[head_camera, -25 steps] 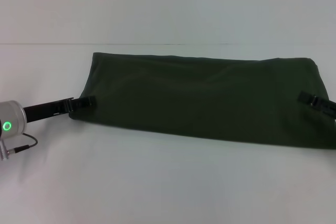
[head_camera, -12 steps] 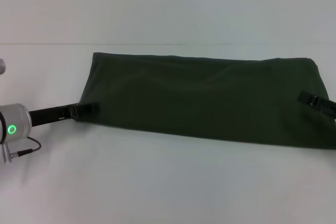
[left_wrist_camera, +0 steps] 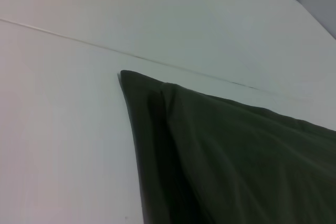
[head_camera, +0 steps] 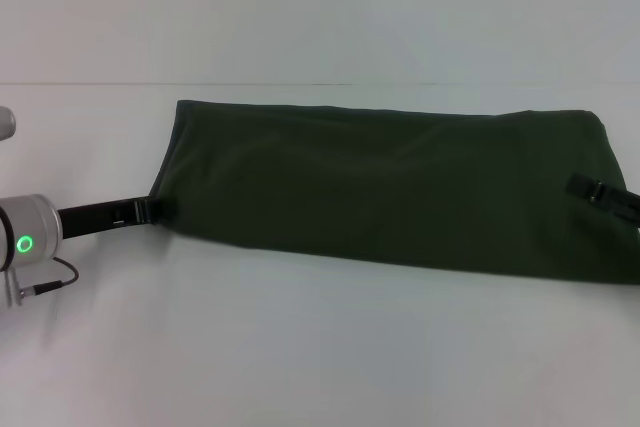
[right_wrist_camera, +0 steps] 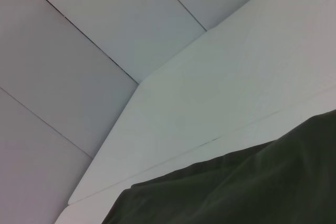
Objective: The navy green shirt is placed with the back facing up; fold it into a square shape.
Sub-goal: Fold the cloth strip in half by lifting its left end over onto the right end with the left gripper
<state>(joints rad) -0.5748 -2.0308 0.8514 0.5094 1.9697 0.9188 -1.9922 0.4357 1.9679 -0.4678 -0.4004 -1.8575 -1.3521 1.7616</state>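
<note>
The left gripper (head_camera: 152,209) meets the near-left corner of the navy green shirt (head_camera: 390,187); its fingertips are hidden at the cloth's edge, so their spread cannot be told. The shirt lies as a long folded band across the white table (head_camera: 300,347). At its right end the right gripper (head_camera: 600,192) is over the cloth, grip unclear.

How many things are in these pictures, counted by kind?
Shirt: 1, the navy green shirt, folded into a long band on the white table.
Grippers: 2, the left gripper and the right gripper, one at each end.
Table: 1.
Total: 4.
</note>
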